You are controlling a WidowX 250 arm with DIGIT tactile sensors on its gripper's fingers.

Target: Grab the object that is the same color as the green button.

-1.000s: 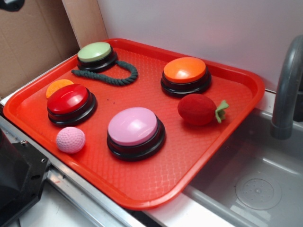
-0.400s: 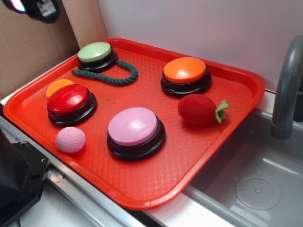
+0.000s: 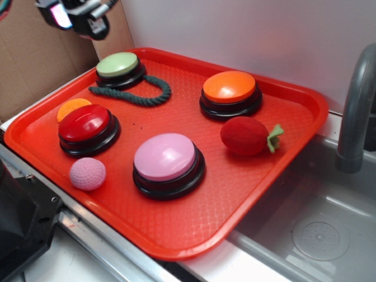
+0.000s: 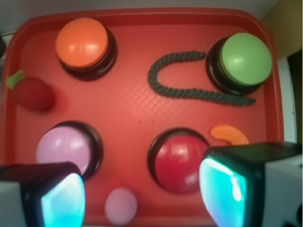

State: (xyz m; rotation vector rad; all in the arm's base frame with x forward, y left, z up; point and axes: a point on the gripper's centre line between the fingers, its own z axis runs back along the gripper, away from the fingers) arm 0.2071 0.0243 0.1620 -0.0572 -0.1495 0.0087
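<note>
- Rope, dark green: curled on red tray, touching green button.
- Gripper: empty, jaws wide, high above tray's corner.

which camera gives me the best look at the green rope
The wrist view: the green rope shows from above as a full U beside the green button, unobstructed. The exterior view shows the rope at a slant, one end tucked against the button's base.
</note>
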